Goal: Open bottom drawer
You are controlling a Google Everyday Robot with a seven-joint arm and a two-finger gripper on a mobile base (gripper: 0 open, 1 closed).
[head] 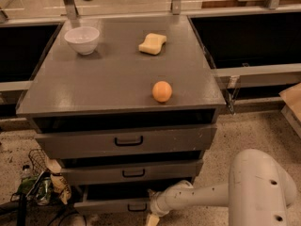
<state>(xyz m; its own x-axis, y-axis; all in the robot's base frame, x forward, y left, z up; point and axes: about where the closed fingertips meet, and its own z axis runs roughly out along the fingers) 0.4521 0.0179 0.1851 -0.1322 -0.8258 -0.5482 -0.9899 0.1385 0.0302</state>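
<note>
The bottom drawer (110, 205) is the lowest of three grey fronts on the cabinet, with a small black loop handle (137, 207). Its front stands a little forward of the cabinet, with a dark gap above it. My gripper (153, 206) is low near the drawer's middle, right next to the handle, on the end of the white arm (207, 196) that reaches in from the lower right. The gripper is not holding the handle.
On the cabinet top are a white bowl (82, 39), a yellow sponge (152, 43) and an orange (162, 91). The middle drawer (131, 172) and top drawer (127, 141) are above. Clutter and cables (37, 185) lie on the floor at left.
</note>
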